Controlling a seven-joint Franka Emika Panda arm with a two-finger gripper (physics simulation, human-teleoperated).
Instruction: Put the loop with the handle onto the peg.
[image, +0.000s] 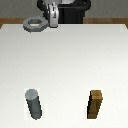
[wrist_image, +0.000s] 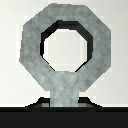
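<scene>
The loop with the handle is a flat grey faceted ring at the far edge of the white table, toward the exterior view's left. Its short tab points toward my gripper, which is shut on the tab. In the wrist view the ring fills the frame with its round hole showing the table, and the tab runs down into my gripper, whose fingers are mostly hidden. The peg, an upright grey cylinder, stands near the front of the table on the exterior view's left, far from the ring.
A brown wooden square-sided block stands upright near the front on the exterior view's right, level with the peg. The white table spreads between them and the ring. The robot's dark base is behind the table's far edge.
</scene>
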